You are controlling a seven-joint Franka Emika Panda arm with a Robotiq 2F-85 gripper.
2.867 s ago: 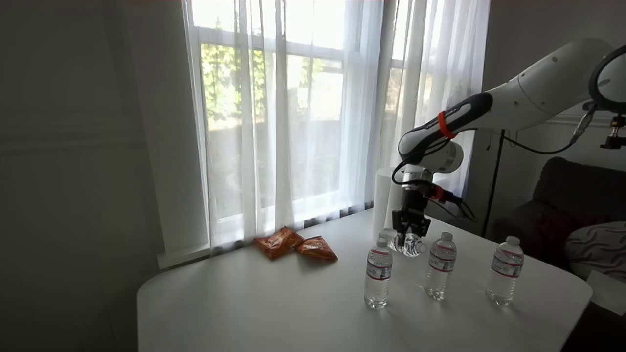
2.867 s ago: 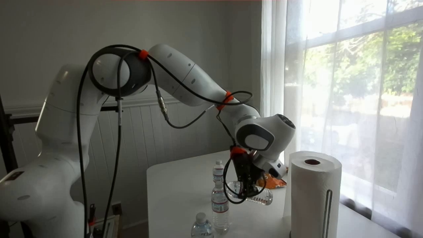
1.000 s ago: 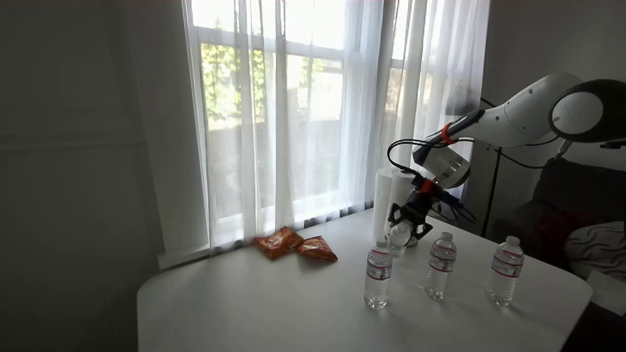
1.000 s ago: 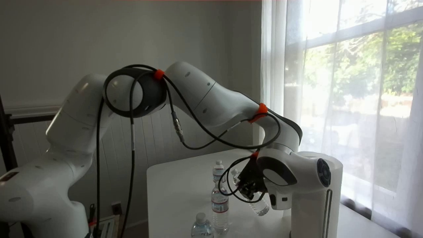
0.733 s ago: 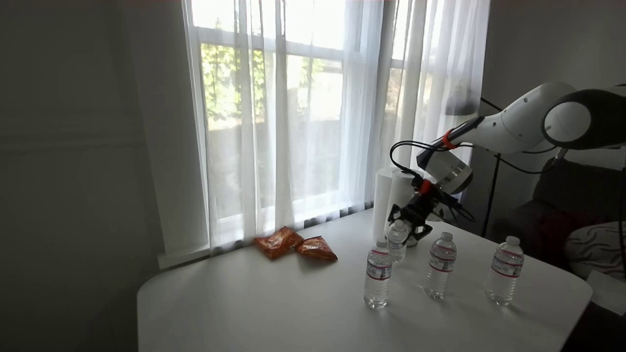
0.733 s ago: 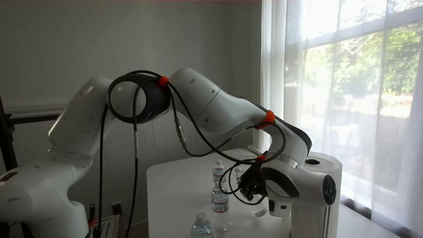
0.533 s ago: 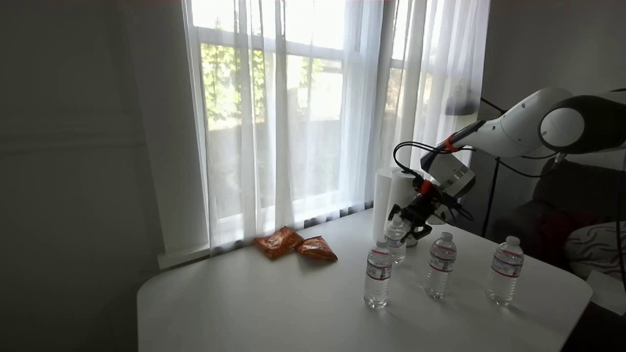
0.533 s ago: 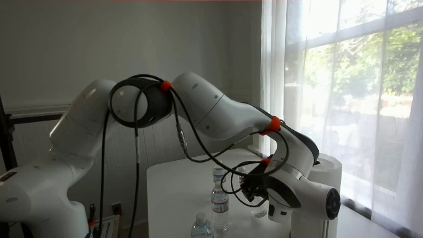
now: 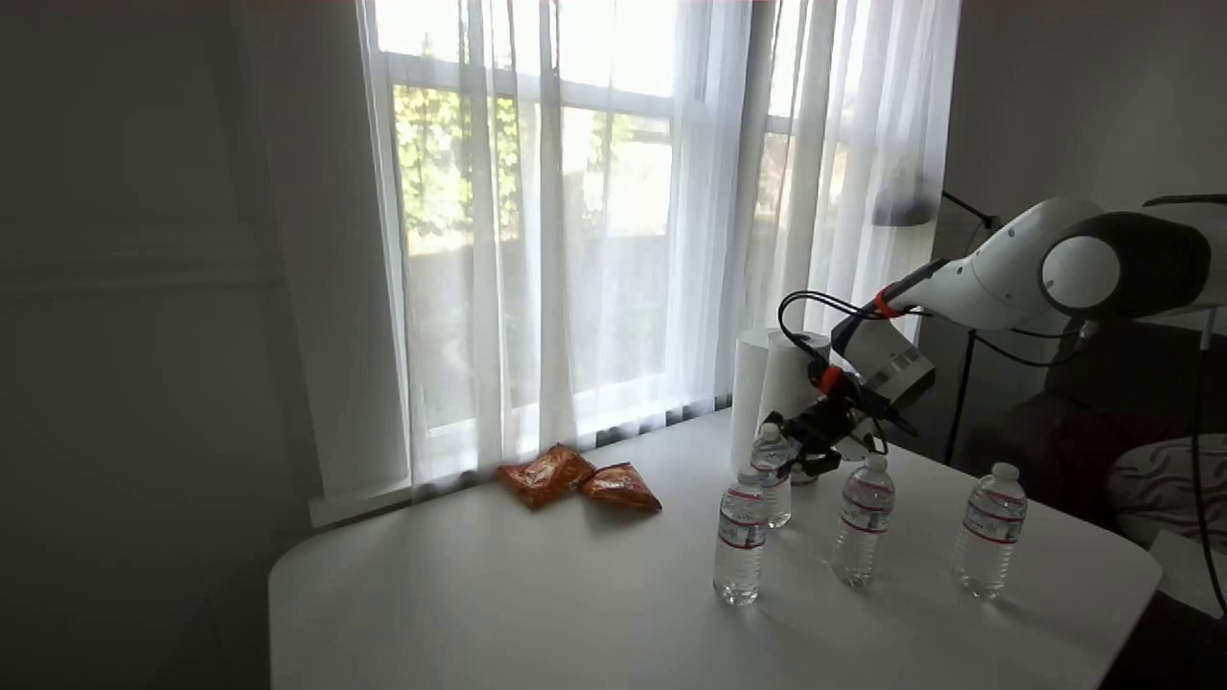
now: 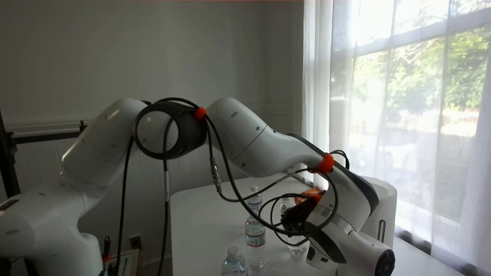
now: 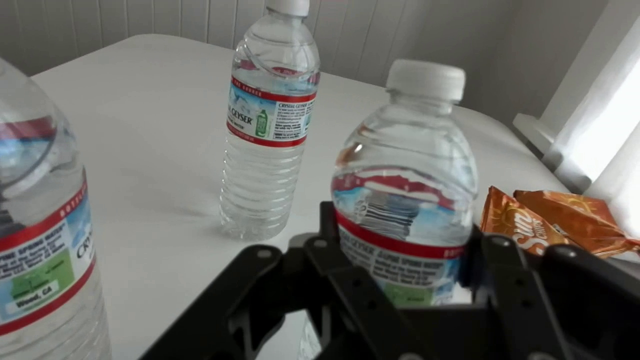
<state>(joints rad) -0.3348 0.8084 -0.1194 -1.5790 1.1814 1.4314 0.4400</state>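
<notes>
Operator: What's in the jaws?

Spotter: You have the clear plastic water bottle with a white cap and red-banded label (image 11: 405,190) held fast in your black two-finger gripper (image 11: 400,232), a finger on each side at the label. It stands nearly upright, leaning slightly. Whether its base meets the white round-cornered table (image 9: 460,594), I can't tell.

Operator: Which step is this?

Spotter: I'd judge you're at standing the bottle up. Your next move calls for a level base with table firmly beneath it before any loosening; tilted, it could topple.

Operator: What crowds it?

Spotter: In the wrist view, a matching clear bottle (image 11: 45,235) stands near on your left, and a second upright bottle (image 11: 270,125) farther out, so swing little that way. A third upright bottle (image 9: 989,532) is well apart, nearest the table's edge. Behind you, the tall white paper-towel roll (image 10: 387,199) sits close by your wrist; I can't tell if they touch.

Operator: Where's room?

Spotter: Your broadest bare tabletop lies past the bottles, in front of the two crumpled orange foil chip bags (image 9: 566,474) under the window. Mind the sill beyond those.
</notes>
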